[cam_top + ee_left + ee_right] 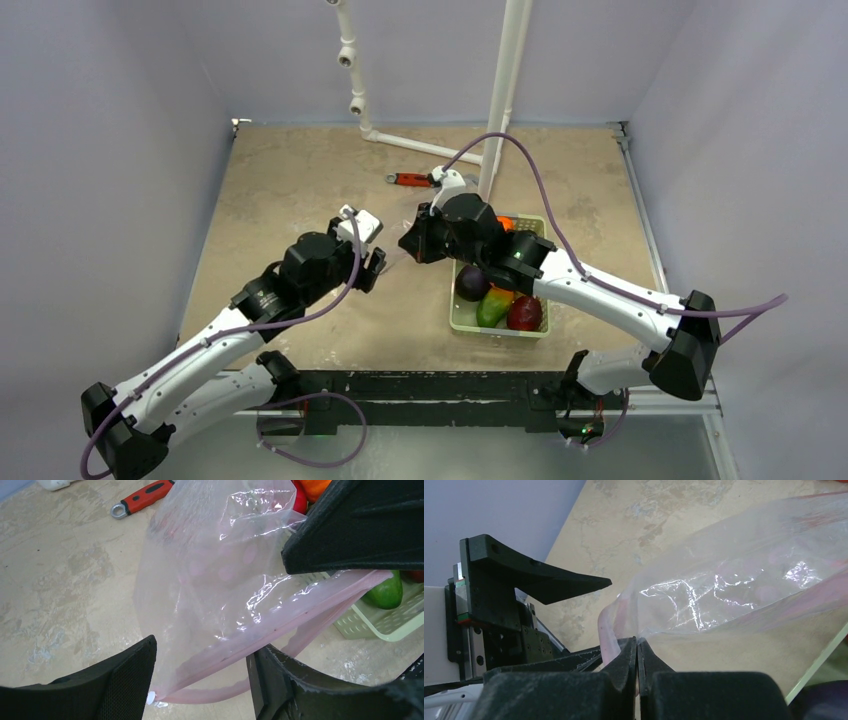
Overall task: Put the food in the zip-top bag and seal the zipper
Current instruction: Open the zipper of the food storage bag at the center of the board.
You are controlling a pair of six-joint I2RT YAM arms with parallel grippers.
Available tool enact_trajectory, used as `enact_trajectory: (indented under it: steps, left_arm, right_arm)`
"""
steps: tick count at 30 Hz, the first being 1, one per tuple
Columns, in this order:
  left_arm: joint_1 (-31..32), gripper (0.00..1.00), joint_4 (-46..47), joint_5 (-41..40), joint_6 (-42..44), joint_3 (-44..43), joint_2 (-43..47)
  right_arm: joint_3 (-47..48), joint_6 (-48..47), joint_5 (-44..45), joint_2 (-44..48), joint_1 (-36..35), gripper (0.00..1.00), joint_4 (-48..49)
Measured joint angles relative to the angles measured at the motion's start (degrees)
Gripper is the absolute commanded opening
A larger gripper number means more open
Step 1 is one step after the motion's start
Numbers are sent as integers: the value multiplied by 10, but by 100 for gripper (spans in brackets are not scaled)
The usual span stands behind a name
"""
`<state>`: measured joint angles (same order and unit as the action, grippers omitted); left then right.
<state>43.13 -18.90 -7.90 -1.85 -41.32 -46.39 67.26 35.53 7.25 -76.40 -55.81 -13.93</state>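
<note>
Robot lab cell: blank walls (110, 120), white pipe frame (503, 100), tan table (290, 190).

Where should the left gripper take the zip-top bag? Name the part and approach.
Grip the zipper near its free corner, which lies between the left gripper's open fingers; the right gripper pinches the strip farther along. Close in from here, one finger each side of the flat band.
</note>
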Motion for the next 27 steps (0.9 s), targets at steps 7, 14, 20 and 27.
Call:
enact_trajectory:
  steps: [7, 14, 20, 27]
  left_arm:
    - [0, 39, 1, -3, 0, 0, 6]
    - [0, 0, -1, -6, -1, 9, 28]
    - [0, 0, -1, -7, 0, 9, 31]
    - [0, 0, -43, -28, -9, -17, 54]
  right_arm:
    - [0, 0, -6, 1, 0, 0, 2]
    - [-1, 1, -8, 19, 0, 0, 4]
    - [-4, 5, -9, 26, 0, 0, 16]
    - [-13, 15, -9, 25, 0, 51, 22]
